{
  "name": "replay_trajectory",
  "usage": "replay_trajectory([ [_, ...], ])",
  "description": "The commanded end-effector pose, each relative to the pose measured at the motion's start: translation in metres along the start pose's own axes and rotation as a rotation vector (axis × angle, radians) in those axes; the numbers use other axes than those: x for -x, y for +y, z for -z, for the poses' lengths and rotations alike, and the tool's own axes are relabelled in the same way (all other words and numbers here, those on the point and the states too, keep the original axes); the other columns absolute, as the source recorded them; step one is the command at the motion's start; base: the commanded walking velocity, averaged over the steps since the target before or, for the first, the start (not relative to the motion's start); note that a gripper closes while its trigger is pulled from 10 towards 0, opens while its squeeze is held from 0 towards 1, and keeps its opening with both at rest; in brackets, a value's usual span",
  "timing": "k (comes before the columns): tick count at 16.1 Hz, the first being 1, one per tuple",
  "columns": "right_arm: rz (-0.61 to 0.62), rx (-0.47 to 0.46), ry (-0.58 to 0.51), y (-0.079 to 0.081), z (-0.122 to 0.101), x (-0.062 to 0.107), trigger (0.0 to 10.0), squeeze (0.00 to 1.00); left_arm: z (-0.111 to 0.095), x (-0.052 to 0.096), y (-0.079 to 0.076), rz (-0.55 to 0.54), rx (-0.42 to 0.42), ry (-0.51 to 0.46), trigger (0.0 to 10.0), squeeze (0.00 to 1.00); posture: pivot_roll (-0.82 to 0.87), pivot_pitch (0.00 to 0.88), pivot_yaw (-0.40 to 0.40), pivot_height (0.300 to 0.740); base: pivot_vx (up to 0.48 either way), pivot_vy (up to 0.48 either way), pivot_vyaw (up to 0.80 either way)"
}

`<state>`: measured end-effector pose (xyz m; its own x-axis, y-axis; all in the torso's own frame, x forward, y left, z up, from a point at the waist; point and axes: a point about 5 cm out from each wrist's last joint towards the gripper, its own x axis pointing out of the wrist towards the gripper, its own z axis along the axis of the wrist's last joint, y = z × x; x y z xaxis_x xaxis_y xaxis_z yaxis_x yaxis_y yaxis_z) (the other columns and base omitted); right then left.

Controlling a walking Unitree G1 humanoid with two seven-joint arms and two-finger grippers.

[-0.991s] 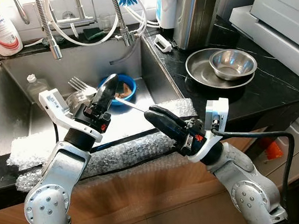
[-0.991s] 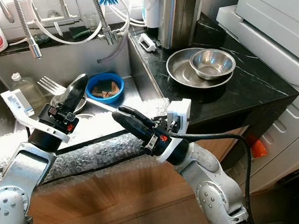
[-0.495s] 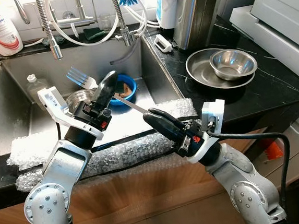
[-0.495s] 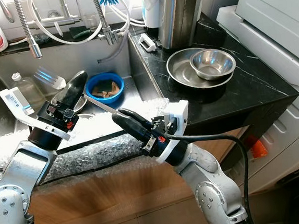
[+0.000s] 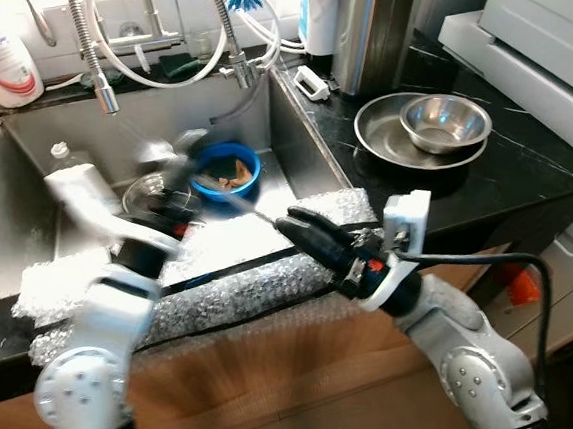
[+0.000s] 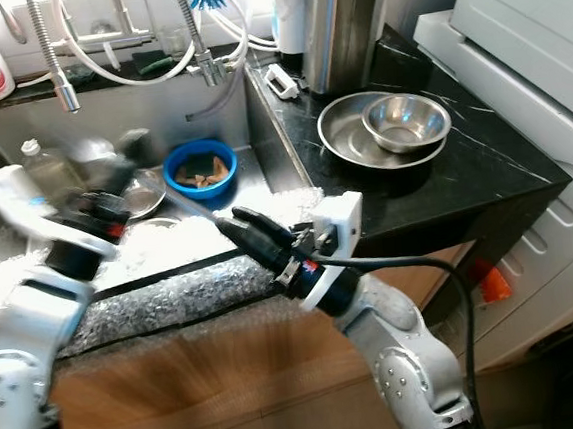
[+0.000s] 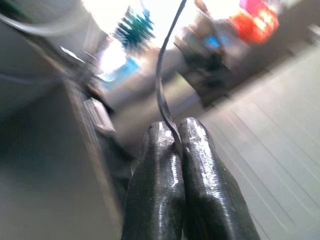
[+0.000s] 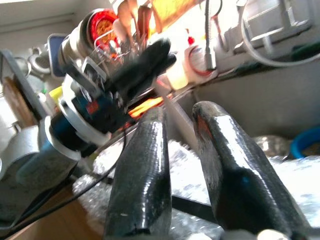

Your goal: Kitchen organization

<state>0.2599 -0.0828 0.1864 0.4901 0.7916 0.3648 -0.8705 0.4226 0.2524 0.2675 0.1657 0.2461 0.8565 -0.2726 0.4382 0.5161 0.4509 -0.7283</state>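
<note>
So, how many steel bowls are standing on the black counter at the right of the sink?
2: a wide shallow steel bowl on the black counter, and a smaller, deeper steel bowl sitting inside it, toward its right side. None seems hidden.

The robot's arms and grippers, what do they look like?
Both arms are silver metal with round bolted joints. The right gripper has two long glossy black fingers, a white camera block at the wrist, red markings and a black cable. The left gripper has matching fingers.

Blurred metal fork (image 7: 163,75) above sink (image 5: 31,157)
</note>
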Motion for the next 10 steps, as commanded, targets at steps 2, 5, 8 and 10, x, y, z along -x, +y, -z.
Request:
replay_trajectory([
  [2,-0.009,0.026,-0.016,0.002,-0.005,-0.001,10.0,1.00,-0.003,0.001,0.003,-0.034,0.001,-0.020,0.0,0.00,0.07,0.126,-0.041,0.740,0.000,0.000,0.00],
  [5,0.017,0.053,-0.004,-0.001,-0.004,-0.001,10.0,1.00,-0.016,-0.001,0.004,-0.070,-0.011,-0.104,0.0,0.00,0.07,0.126,-0.041,0.740,0.000,0.000,0.00],
  [8,0.119,0.144,0.007,-0.011,-0.010,-0.002,10.0,1.00,-0.051,-0.013,-0.004,-0.173,-0.306,-0.258,0.0,0.00,0.07,0.123,-0.039,0.740,0.000,0.000,0.00],
  [10,0.212,0.226,-0.054,-0.016,-0.025,-0.006,10.0,1.00,-0.075,-0.013,-0.008,-0.282,-0.576,-0.376,0.0,0.00,0.07,0.121,-0.039,0.740,0.000,0.000,0.00],
])
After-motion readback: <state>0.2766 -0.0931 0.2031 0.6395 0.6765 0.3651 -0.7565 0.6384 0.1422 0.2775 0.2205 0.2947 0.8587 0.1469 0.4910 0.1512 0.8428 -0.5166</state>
